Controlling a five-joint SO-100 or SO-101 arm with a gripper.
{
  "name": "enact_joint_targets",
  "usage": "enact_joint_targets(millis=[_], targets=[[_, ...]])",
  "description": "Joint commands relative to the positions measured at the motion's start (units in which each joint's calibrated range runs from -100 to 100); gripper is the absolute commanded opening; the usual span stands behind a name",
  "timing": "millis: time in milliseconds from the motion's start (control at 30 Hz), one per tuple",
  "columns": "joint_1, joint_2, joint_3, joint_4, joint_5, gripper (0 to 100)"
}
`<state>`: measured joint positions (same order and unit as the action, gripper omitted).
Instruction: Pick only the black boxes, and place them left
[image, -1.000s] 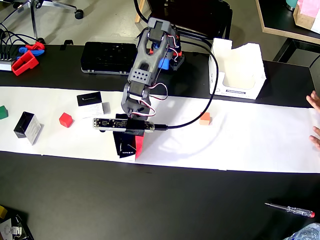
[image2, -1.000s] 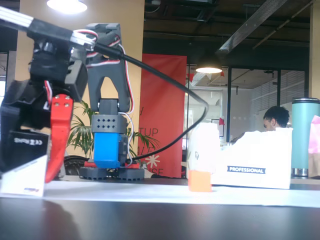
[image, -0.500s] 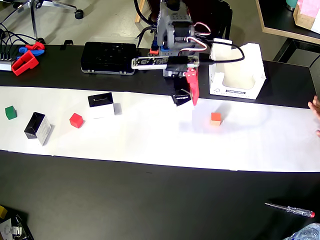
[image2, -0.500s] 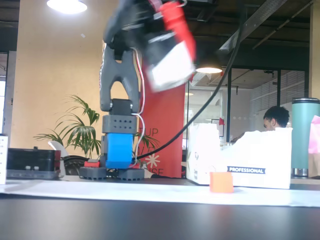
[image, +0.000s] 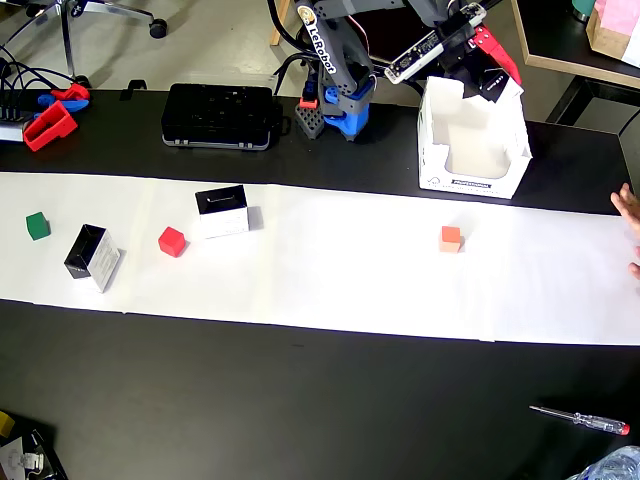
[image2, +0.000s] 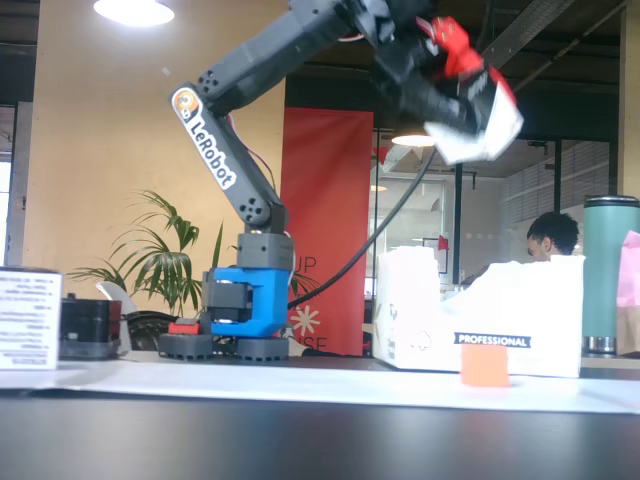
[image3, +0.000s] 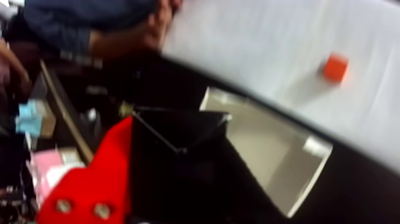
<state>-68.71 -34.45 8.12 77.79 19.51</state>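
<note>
Holding a black box clamped in the gripper, lower it squarely into the white carton at six o'clock before releasing.

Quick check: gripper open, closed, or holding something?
Gripper: closed on a black box, held in the air above the white carton.

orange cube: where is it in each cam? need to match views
Overhead view: orange cube on the white paper, right of centre.
Fixed view: low right foreground, before the white carton.
Wrist view: upper right, on paper.
Shared landmark: white carton.
</note>
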Motion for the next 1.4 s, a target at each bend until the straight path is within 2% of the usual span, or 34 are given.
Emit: enact_joint_targets(millis=[0, 100, 233, 367, 500, 633, 833, 1167, 1267, 1367], targets=[[-9.5, 6.9, -7.2, 6.3, -6.2, 12], [-13.1, 13.4, -7.2, 7.3, -8.6, 12], [-13.8, 22.2, -7.3, 7.3, -8.9, 13], [-13.3, 25.6, -9.5, 7.5, -8.3, 33], [-12.9, 24.9, -10.1, 7.5, -2.1, 42], [-8.4, 22.4, -11.5, 7.5, 3.6, 43], [6.9, 13.6, -16.8, 7.4, 6.1, 43], [42.5, 10.2, -19.6, 7.4, 5.5, 43], [52.2, 10.3, -19.6, 7.4, 0.2, 43], [58.0, 10.4, -16.8, 7.5, -0.8, 43]])
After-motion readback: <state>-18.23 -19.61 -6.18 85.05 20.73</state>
